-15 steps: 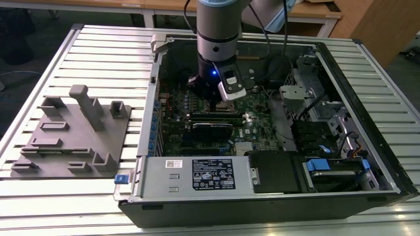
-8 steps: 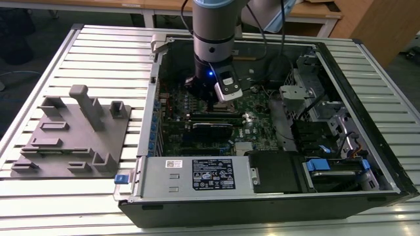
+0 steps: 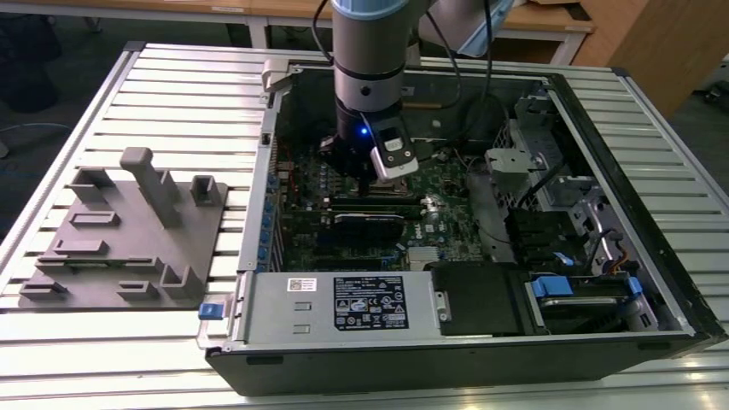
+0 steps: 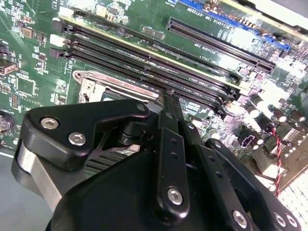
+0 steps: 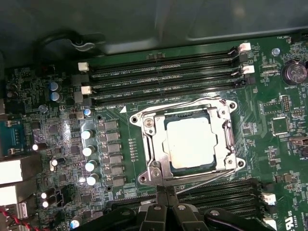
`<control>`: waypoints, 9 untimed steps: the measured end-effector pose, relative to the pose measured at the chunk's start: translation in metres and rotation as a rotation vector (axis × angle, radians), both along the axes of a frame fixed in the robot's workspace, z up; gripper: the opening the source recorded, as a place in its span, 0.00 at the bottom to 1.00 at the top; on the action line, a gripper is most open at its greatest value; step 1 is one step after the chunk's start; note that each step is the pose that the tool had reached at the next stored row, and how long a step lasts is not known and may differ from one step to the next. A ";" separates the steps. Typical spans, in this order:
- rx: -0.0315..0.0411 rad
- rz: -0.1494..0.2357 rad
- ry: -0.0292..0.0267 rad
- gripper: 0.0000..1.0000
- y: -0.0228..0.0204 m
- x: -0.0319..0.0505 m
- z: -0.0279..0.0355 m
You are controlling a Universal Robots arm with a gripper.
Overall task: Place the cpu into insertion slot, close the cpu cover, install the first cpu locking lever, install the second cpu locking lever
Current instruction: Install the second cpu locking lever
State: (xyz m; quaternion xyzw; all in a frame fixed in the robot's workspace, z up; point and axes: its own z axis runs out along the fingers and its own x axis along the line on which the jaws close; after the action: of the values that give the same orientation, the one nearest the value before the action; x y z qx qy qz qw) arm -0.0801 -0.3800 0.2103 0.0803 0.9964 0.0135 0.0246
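the cpu [image 5: 191, 142] sits in the insertion slot under the cpu cover [image 5: 222, 137], just beyond the gripper's [image 5: 167, 191] pressed-together jaws.

The socket [image 5: 190, 144] is the landmark, on the board [image 5: 57, 96] inside the open case [image 3: 638, 154]. The cpu [image 5: 191, 143] lies in it, with the cover [image 5: 222, 137] down around the chip. Memory slots [image 5: 163, 74] run along one side of the socket, more slots [image 5: 221, 190] along the opposite side. The gripper [image 5: 166, 192] hangs just beside the socket's edge. A fixture [image 3: 125, 235] lies outside the case, at the exterior view's left.
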 end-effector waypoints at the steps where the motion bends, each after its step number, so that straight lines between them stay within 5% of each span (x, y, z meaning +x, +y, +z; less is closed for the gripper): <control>1: 0.0000 0.000 0.0000 0.11 0.0000 -0.0005 -0.0004; 9: -0.0002 0.000 0.0001 0.11 0.0000 -0.0063 -0.0019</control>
State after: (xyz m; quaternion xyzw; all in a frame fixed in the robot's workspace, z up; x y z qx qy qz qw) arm -0.0864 -0.3801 0.2084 0.0803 0.9964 0.0134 0.0245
